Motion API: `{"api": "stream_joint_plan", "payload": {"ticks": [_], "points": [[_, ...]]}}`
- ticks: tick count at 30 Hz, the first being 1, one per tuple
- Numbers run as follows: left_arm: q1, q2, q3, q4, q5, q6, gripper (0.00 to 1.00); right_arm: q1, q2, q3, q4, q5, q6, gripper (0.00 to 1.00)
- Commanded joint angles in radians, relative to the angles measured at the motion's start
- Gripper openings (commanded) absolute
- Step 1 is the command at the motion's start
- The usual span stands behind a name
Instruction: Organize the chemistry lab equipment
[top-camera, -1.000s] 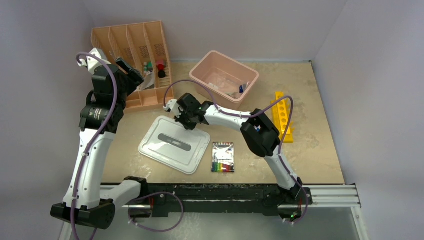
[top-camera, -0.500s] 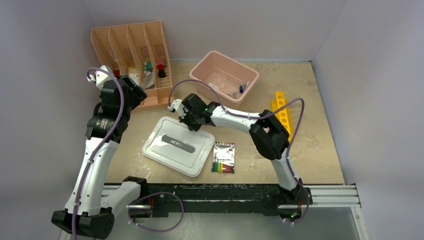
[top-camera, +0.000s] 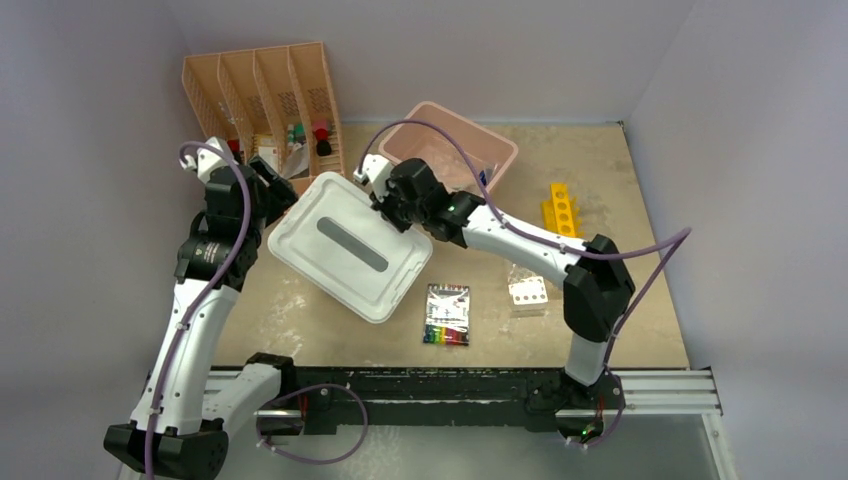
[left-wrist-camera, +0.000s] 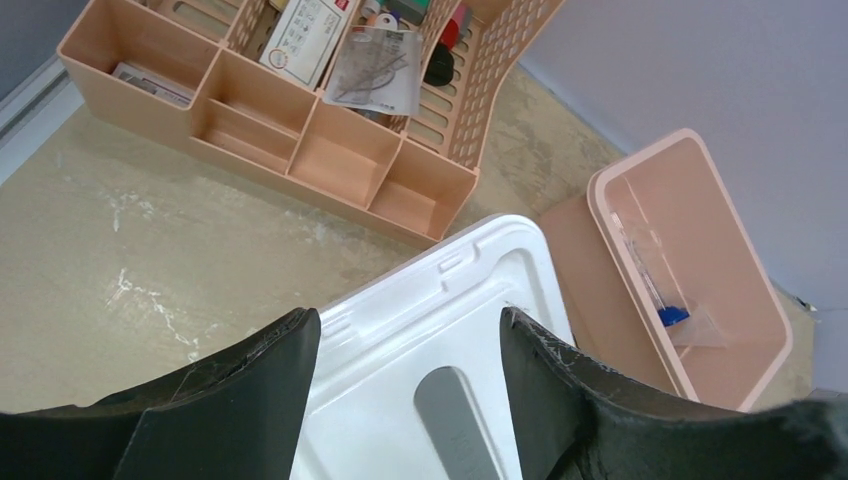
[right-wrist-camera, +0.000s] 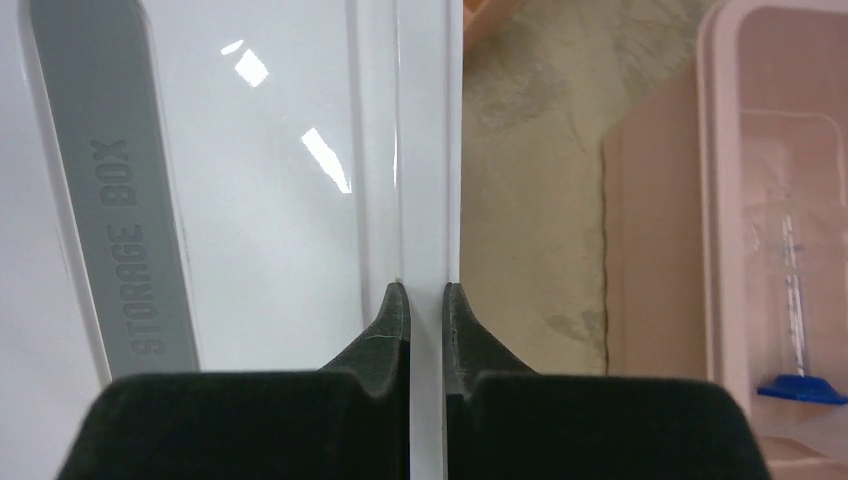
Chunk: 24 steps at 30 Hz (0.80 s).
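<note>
My right gripper (top-camera: 387, 207) (right-wrist-camera: 427, 290) is shut on the rim of a white storage-box lid (top-camera: 350, 245) (right-wrist-camera: 260, 180) and holds it tilted above the table. The lid's far corner (left-wrist-camera: 480, 270) shows between the fingers of my left gripper (top-camera: 275, 185) (left-wrist-camera: 410, 325), which hangs open just above it without touching. A pink bin (top-camera: 498, 150) (left-wrist-camera: 610, 200) (right-wrist-camera: 715, 200) behind the lid holds a blue-capped tube (left-wrist-camera: 673, 315) (right-wrist-camera: 795, 388) and clear glassware. A clear tube rack (top-camera: 527, 290) stands on the table to the right.
A peach desk organizer (top-camera: 270, 100) (left-wrist-camera: 250, 150) at the back left holds a clear packet (left-wrist-camera: 375, 70) and small items. A yellow rack (top-camera: 562, 215) lies at the right. A packet with coloured strips (top-camera: 447, 315) lies near the front centre.
The right gripper closed on the lid's rim, lifted it off the table and carried it back. The left arm came down toward the lid. The clear tube rack is now uncovered.
</note>
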Motion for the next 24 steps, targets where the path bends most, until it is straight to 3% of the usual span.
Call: {"api": "stream_joint_plan", "payload": {"ticks": [1,8,14,19,24], "points": [[-0.005,-0.011,0.025,0.079,0.066,-0.015,0.67,-0.059,-0.084,-0.01,0.061,0.073,0.041,0.0],[-0.006,-0.014,-0.023,0.255,0.31,0.017,0.69,-0.157,-0.138,0.051,-0.015,0.168,0.068,0.0],[-0.005,0.021,-0.083,0.334,0.45,0.003,0.7,-0.263,-0.199,0.057,-0.027,0.128,0.116,0.0],[-0.005,0.092,-0.168,0.554,0.686,-0.126,0.7,-0.347,-0.251,0.037,-0.011,0.034,0.151,0.0],[-0.005,0.185,-0.23,0.9,0.873,-0.327,0.7,-0.43,-0.289,0.01,0.012,-0.135,0.204,0.0]]}}
